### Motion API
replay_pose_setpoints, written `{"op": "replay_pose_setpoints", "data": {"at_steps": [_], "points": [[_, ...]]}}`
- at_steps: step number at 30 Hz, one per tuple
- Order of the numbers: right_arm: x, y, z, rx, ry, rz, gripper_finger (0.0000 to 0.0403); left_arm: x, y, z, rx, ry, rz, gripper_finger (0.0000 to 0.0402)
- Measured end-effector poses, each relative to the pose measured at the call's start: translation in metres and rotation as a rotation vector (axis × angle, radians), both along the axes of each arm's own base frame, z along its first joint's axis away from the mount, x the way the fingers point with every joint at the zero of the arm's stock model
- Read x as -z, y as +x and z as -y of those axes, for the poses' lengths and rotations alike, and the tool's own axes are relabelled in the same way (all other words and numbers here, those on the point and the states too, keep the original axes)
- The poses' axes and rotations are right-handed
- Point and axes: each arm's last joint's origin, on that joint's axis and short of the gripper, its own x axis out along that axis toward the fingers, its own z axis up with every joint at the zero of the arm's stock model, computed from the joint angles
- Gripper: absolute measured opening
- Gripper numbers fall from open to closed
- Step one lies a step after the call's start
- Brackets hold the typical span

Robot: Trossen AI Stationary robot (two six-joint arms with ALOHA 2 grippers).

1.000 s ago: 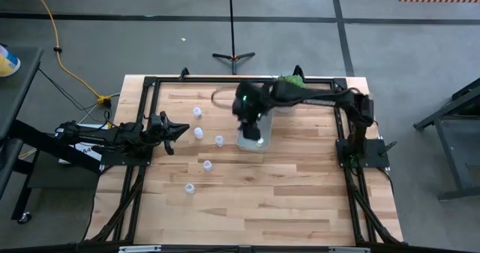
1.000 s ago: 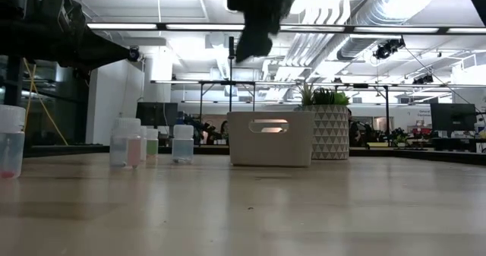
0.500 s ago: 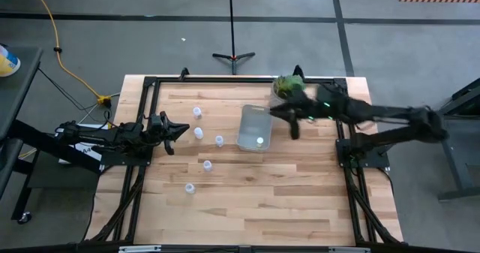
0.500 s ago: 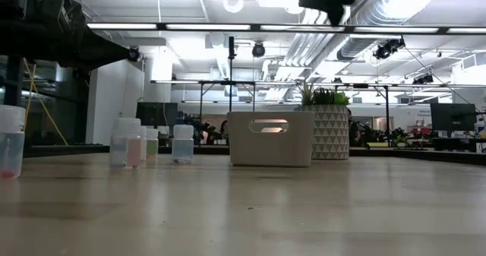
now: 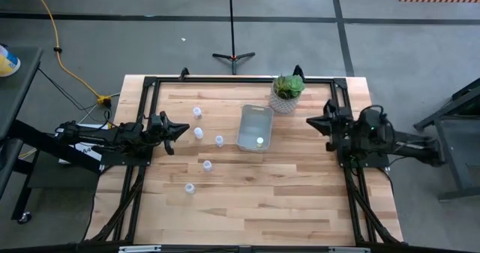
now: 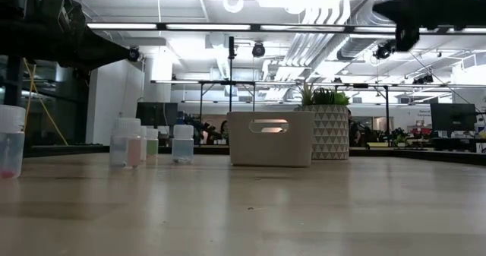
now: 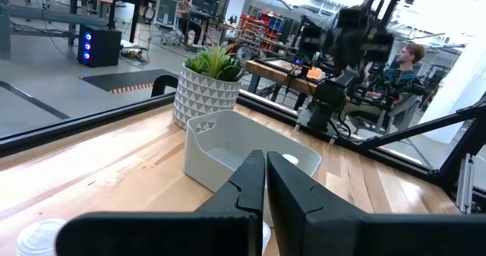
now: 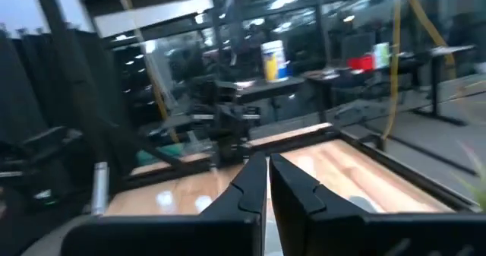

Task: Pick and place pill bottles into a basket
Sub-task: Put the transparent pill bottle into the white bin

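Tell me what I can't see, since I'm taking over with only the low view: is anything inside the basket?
Observer: Yes. The high view shows one pill bottle inside the basket, at the end away from the plant pot.
Operator: How many are outside it?
Observer: Five, all on the wooden table on the left arm's side of the basket. The nearest bottle stands just beside it.
Operator: Where are the grippers?
Observer: Both are pulled back and holding nothing, the left gripper at the table's left side and the right gripper at its right side.
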Motion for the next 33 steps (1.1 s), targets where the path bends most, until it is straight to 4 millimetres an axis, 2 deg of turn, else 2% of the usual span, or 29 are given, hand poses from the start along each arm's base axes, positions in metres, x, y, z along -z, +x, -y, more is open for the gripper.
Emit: {"op": "replay_pose_setpoints", "data": {"at_steps": [3,8,11,18,21,25,28,30,33], "points": [[0.025,0.000,0.003,0.094,0.021,0.010,0.0010,0.000,0.000,0.000,-0.004,0.000,0.001,0.0051],[0.045,0.000,0.004,0.136,0.039,0.035,0.0016,0.000,0.000,0.000,-0.006,0.002,0.000,0.0051],[0.049,0.001,0.005,0.162,0.032,0.012,0.0022,-0.001,0.000,0.000,-0.004,-0.053,0.024,0.0051],[0.052,0.000,0.009,0.271,0.172,0.020,0.0055,-0.006,0.000,0.002,0.064,-0.132,0.101,0.0057],[0.055,0.000,0.010,0.326,0.185,0.004,0.0077,-0.008,0.000,0.002,0.068,-0.156,0.136,0.0093],[0.056,-0.001,0.011,0.369,0.219,0.000,0.0104,-0.019,-0.002,0.001,0.068,-0.130,0.225,0.0176],[0.060,-0.001,0.011,0.374,0.221,-0.033,0.0120,-0.043,-0.007,-0.001,0.010,-0.063,0.393,0.0230],[0.060,-0.001,0.011,0.383,0.221,-0.038,0.0128,-0.062,-0.012,-0.002,-0.010,-0.038,0.487,0.0251],[0.060,-0.001,0.012,0.400,0.233,-0.028,0.0137,-0.084,-0.009,-0.001,-0.037,0.036,0.444,0.0263]]}}
